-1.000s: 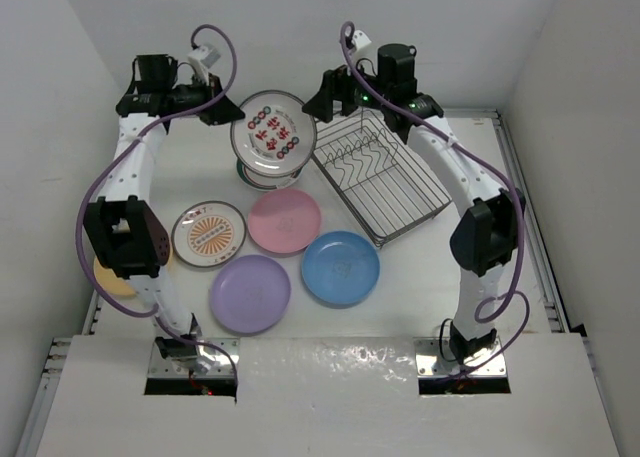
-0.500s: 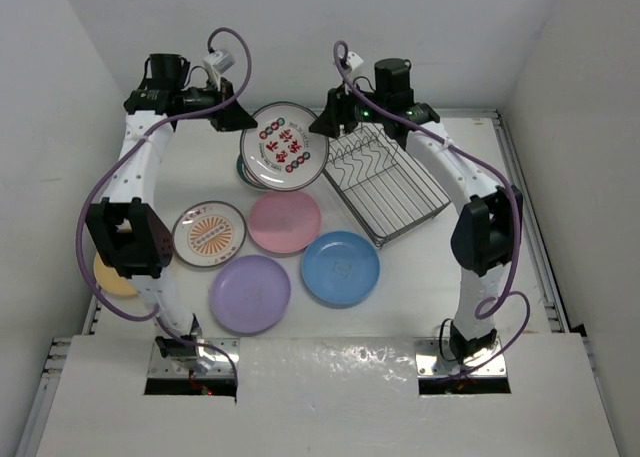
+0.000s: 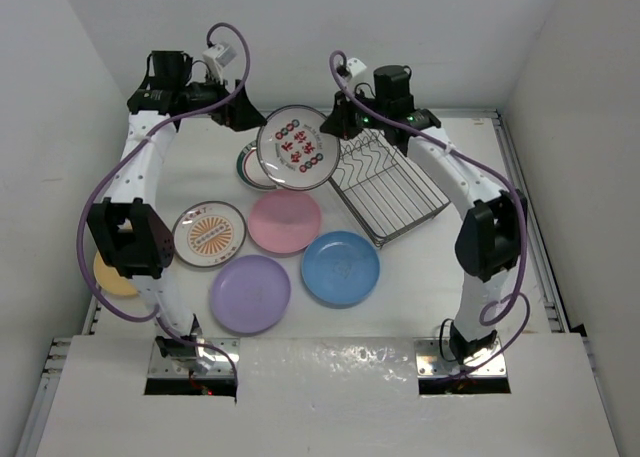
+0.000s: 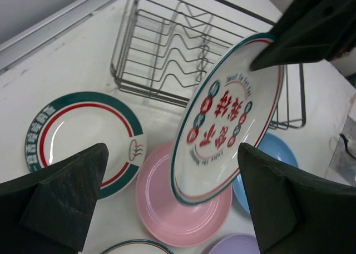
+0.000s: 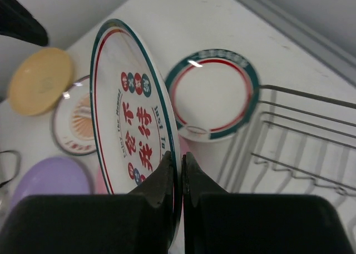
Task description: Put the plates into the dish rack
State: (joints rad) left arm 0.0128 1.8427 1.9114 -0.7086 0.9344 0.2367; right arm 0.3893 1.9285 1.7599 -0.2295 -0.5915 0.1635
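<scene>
Right jaws pinch the rim of the tilted red-dot plate (image 5: 130, 126); left jaws stand wide, apparently clear of it.

Seven plates, one dish rack (image 3: 392, 189), two robot arms.
Four plates are plain, one each: pink plate (image 3: 285, 220), blue plate (image 3: 341, 267), purple plate (image 3: 250, 293), yellow-orange plate (image 5: 41, 80). Three are white and patterned, one each: red-dot plate (image 3: 296, 149), green-rimmed plate (image 4: 78, 129), orange sunburst plate (image 3: 209, 233). The rack is a single silver wire basket. The arms are the left arm (image 3: 135, 172) and the right arm (image 3: 462, 182).
</scene>
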